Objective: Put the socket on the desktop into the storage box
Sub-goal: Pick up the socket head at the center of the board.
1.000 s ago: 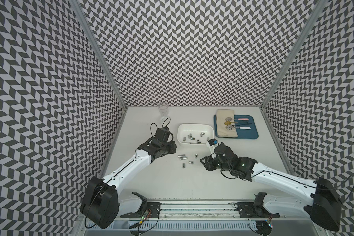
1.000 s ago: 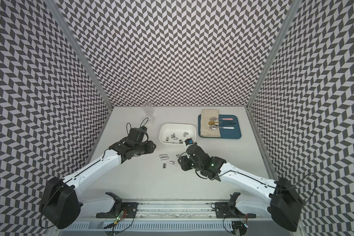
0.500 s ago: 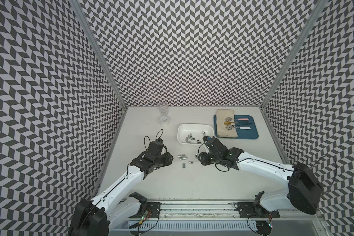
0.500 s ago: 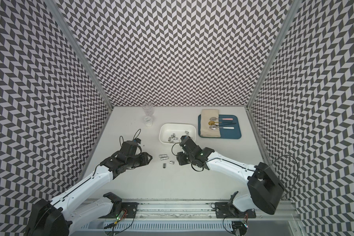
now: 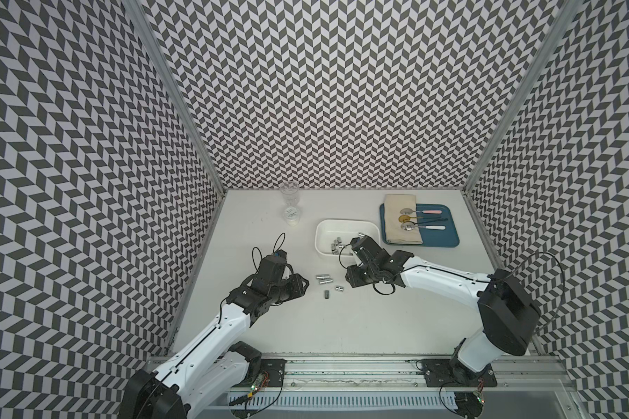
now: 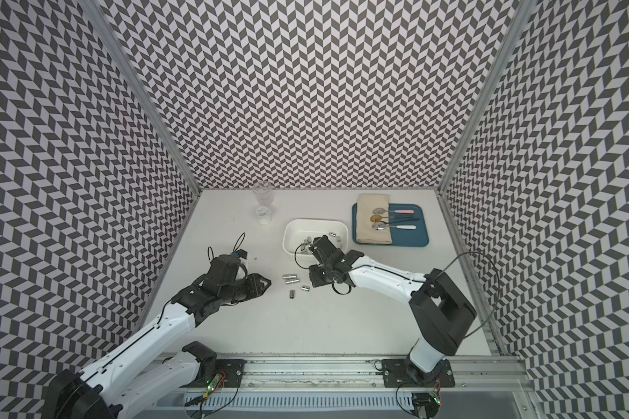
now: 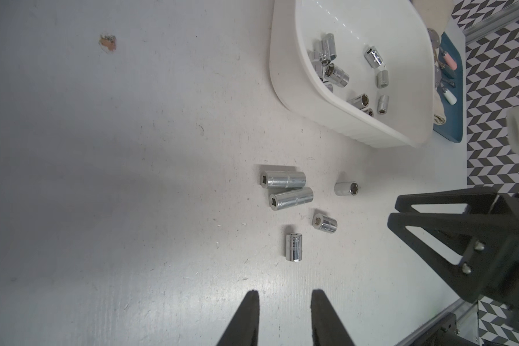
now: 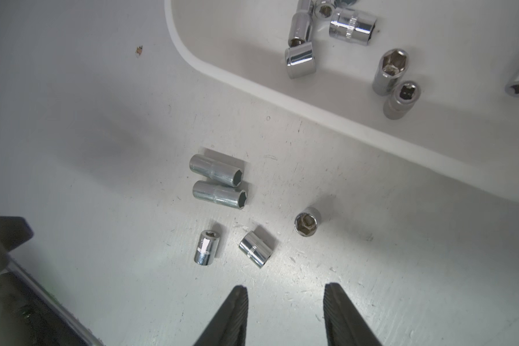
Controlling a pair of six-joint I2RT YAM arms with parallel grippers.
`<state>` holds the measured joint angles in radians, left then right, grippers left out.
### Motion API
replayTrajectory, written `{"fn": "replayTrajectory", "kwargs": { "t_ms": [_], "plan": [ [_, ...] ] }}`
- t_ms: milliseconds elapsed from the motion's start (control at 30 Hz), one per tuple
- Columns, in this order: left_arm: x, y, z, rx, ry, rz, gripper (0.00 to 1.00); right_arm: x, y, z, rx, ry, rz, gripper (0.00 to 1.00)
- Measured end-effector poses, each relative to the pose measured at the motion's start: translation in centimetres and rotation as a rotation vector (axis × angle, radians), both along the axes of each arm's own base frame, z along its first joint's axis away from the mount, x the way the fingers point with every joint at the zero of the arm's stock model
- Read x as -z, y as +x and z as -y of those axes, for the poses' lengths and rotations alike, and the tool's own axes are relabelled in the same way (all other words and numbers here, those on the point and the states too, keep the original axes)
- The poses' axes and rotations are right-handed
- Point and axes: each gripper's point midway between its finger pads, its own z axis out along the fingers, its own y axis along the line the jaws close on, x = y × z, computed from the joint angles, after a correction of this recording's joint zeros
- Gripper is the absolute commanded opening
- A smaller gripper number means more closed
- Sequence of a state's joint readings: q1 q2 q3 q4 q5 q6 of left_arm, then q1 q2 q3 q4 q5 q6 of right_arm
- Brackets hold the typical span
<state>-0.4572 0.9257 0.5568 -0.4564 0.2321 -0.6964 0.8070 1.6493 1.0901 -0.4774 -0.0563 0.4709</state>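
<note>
Several chrome sockets lie loose on the white desktop: two long ones side by side (image 5: 324, 278) (image 7: 286, 188) (image 8: 219, 181) and three short ones (image 7: 293, 247) (image 8: 256, 248). Behind them stands the white storage box (image 5: 345, 222) (image 6: 316, 221) (image 7: 282, 90) (image 8: 252, 87), with several sockets inside. My left gripper (image 5: 305, 284) (image 6: 267, 282) (image 7: 285, 295) hangs open and empty just left of the loose sockets. My right gripper (image 5: 348, 281) (image 6: 311, 279) (image 8: 285, 289) is open and empty just right of them, in front of the box.
A clear glass cup (image 5: 289, 203) stands at the back left. A blue tray (image 5: 440, 232) with a cloth and spoons lies right of the box. Patterned walls close in three sides, and a metal rail (image 5: 342, 366) runs along the front.
My left gripper has pulled back from beside the box toward the front. My right gripper has shifted slightly left toward the loose sockets. Neither gripper's opening has changed.
</note>
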Motion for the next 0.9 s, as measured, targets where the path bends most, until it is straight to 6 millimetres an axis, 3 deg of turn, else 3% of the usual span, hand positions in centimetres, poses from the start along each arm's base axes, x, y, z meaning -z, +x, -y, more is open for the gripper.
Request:
{"fn": "replayTrajectory", "kwargs": {
  "t_ms": [400, 900],
  "plan": [
    [0.2, -0.1, 0.2, 0.006, -0.003, -0.011, 0.33, 2.9, 2.0, -0.8, -0.024, -0.099, -0.057, 0.43],
    [0.2, 0.0, 0.2, 0.005, -0.003, -0.011, 0.33, 5.6, 2.7, -0.5, -0.028, -0.185, -0.096, 0.38]
  ]
}}
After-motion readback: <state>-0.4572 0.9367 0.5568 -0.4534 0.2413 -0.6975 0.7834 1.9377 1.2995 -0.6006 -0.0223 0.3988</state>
